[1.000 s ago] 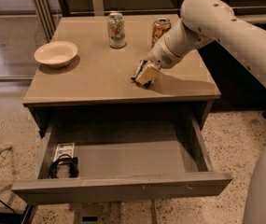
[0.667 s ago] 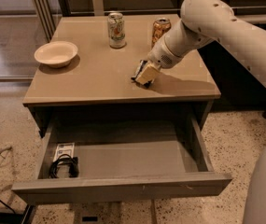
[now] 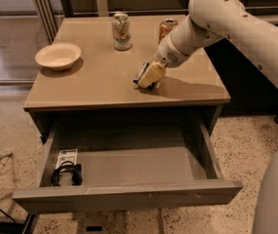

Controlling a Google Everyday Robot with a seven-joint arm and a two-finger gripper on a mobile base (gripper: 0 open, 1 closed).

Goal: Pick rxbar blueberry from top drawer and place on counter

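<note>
My gripper (image 3: 148,77) is low over the tan counter (image 3: 94,87), right of the middle, with its tip down at the surface. A small dark sliver (image 3: 139,83) shows under its left side, touching the counter; it looks like the rxbar blueberry, mostly hidden by the gripper. The grey top drawer (image 3: 129,199) is pulled wide open below the counter. No blue bar shows inside it.
A white card with a black cable coil (image 3: 66,169) lies in the drawer's left end. On the counter stand a cream bowl (image 3: 58,56) at the left, a green-and-white can (image 3: 121,30) and an orange can (image 3: 167,29) at the back. My white arm (image 3: 236,23) reaches in from the right.
</note>
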